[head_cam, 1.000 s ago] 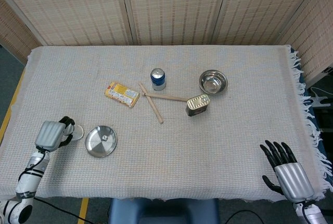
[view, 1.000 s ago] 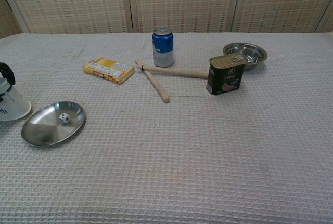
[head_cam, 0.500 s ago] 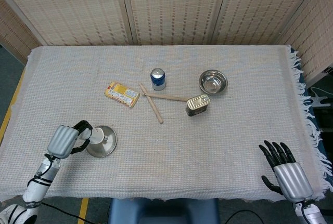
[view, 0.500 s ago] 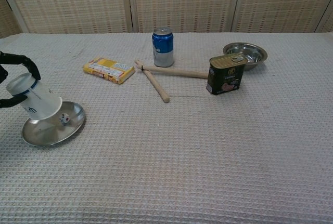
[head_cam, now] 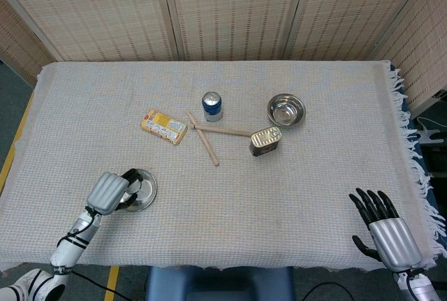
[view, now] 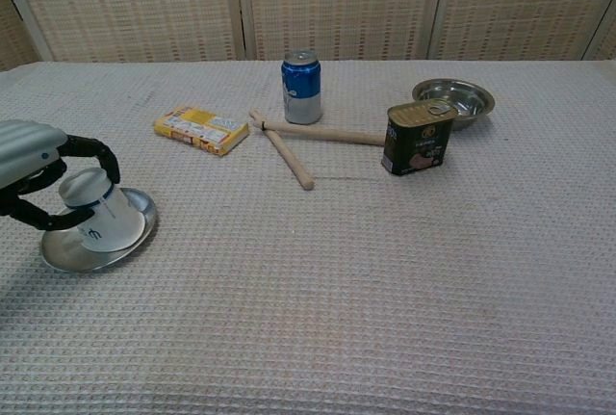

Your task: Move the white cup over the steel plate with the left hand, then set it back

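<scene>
Now we hold the white cup (view: 99, 218) upside down in our left hand (view: 38, 169), fingers wrapped round it, over the steel plate (view: 67, 251) | right hand (head_cam: 387, 231) idle, fingers spread, holding nothing | advice: lift clear of the plate's rim, keep cup level, carry it left, set down gently.

Can (view: 301, 86), tin (view: 418, 136), bowl (view: 453, 99), sticks (view: 289, 158).

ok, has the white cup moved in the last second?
Yes. The white cup, held upside down by the left hand, went right: it was left of the steel plate and is now over it.
</scene>
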You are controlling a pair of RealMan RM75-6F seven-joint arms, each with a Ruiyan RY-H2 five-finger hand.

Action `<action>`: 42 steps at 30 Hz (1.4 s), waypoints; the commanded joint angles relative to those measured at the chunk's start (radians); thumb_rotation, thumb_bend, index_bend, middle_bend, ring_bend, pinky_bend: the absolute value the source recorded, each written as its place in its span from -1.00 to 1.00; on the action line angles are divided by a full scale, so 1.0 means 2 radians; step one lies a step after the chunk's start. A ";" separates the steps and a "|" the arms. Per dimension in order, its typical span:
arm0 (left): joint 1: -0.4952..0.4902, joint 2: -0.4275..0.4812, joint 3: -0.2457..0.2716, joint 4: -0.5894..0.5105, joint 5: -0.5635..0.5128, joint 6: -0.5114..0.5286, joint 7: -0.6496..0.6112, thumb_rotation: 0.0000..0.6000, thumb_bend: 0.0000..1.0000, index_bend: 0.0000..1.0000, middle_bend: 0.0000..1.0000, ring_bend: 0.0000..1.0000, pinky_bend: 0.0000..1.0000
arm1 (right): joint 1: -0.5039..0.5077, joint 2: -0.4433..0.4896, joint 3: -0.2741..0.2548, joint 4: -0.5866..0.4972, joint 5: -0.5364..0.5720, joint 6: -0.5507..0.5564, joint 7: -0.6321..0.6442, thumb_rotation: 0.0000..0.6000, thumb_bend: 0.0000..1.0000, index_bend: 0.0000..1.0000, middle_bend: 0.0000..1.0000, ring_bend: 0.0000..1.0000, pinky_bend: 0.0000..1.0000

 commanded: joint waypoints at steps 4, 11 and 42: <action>0.006 0.000 -0.001 0.008 -0.004 0.012 0.020 1.00 -0.19 0.20 0.59 0.73 1.00 | 0.001 -0.001 0.000 0.000 0.001 -0.002 -0.002 0.78 -0.61 -1.00 -1.00 -1.00 -1.00; 0.014 0.010 -0.008 -0.001 -0.029 0.009 0.063 1.00 -0.12 0.30 0.74 0.74 1.00 | 0.000 -0.002 -0.001 0.000 0.000 -0.002 -0.004 0.78 -0.61 -1.00 -1.00 -1.00 -1.00; 0.011 0.024 -0.006 -0.018 -0.027 0.006 0.102 1.00 -0.12 0.27 0.70 0.74 1.00 | -0.001 -0.002 -0.003 -0.001 -0.001 -0.002 -0.006 0.78 -0.61 -1.00 -1.00 -1.00 -1.00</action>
